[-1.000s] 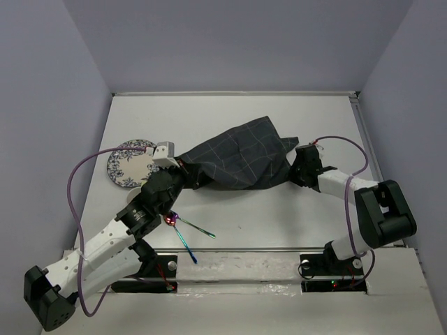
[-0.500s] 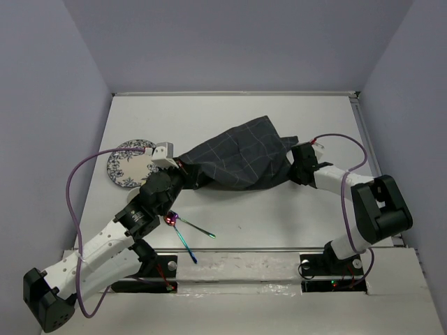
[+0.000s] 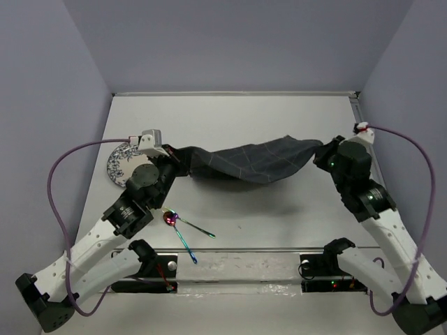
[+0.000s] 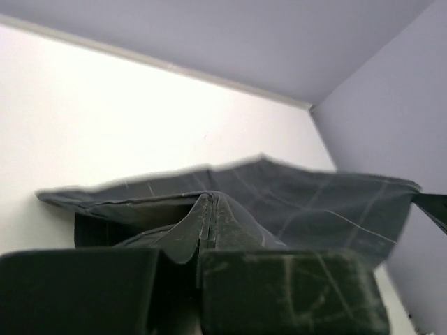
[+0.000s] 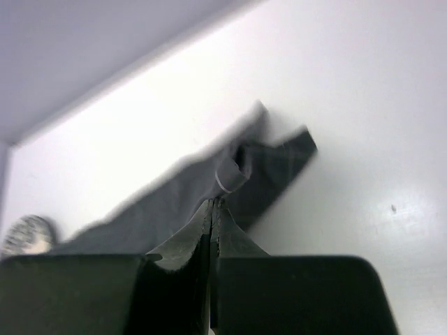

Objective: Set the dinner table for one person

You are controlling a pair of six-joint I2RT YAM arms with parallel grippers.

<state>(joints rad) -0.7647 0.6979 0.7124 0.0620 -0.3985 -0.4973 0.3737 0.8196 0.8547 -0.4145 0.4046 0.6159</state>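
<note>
The dark grey checked cloth (image 3: 251, 162) hangs stretched between my two grippers above the white dinner table (image 3: 230, 118). My left gripper (image 3: 183, 159) is shut on the cloth's left corner; in the left wrist view the cloth (image 4: 293, 202) spreads away from the closed gripper (image 4: 209, 202). My right gripper (image 3: 320, 155) is shut on the right corner; in the right wrist view the cloth (image 5: 174, 202) trails left from the closed gripper (image 5: 212, 204). A blue-patterned plate (image 3: 124, 164) lies at the left, partly hidden by my left arm. A spoon (image 3: 183, 222) and another iridescent utensil (image 3: 183, 241) lie near the front edge.
Grey walls enclose the table on the left, back and right. A raised rail (image 3: 244, 250) runs along the near edge by the arm bases. The plate also shows at the left edge of the right wrist view (image 5: 21, 234).
Both grippers have risen and moved apart, the right one out to the right. The cloth has gone from a broad sheet held up only at its left end to a stretched, lifted strip.
</note>
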